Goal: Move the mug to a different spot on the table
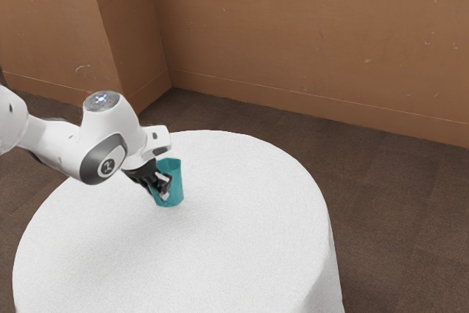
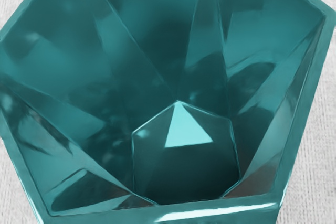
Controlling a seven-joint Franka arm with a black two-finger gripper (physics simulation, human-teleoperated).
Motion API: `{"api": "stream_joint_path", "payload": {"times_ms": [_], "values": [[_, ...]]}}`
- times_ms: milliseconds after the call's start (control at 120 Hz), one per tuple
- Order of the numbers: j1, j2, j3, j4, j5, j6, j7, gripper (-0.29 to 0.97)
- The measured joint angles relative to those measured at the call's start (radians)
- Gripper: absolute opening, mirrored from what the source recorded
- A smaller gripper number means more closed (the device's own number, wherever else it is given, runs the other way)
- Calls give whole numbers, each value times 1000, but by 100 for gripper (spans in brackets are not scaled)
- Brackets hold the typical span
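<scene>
Spreading out beneath and all around my gripper (image 1: 160,183) is the round white table (image 1: 242,240), the largest thing here, with brown walls and dark floor beyond it. My white arm (image 1: 88,148) comes next, reaching down at a slant toward the tabletop. Directly under my hand is the teal mug (image 1: 173,181), a faceted, tapering cup that stands nearly upright while my hand slants. In the wrist view I look straight down its mouth to the angular bottom (image 2: 178,129), with a strip of pale table surface (image 2: 323,182) just outside the rim.

My black fingers stand against the mug's wall, and from that I judge that I am clamped on it. I cannot tell whether its base touches the table or hangs just above it.

Risks, as I judge them:
- The glossy, slanted facets may give the pads poor purchase, so the mug could twist or slide out during a fast move.
- If the base is low, dragging it sideways across the textured cloth could catch it and pry it out of my hold.
- Letting go if the mug leans could tip it onto its side.
- A spot too far out from my hand brings the table's edge close.

No brand, label or lettering appears on the mug or the table.
</scene>
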Motion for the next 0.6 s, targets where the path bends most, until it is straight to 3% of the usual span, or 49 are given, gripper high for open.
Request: {"api": "stream_joint_path", "payload": {"times_ms": [117, 425, 600], "values": [[-47, 2, -2, -47, -4, 53, -24, 12], [-30, -87, -11, -147, -6, 107, -77, 9], [-27, -89, -8, -152, -2, 113, -98, 40]]}}
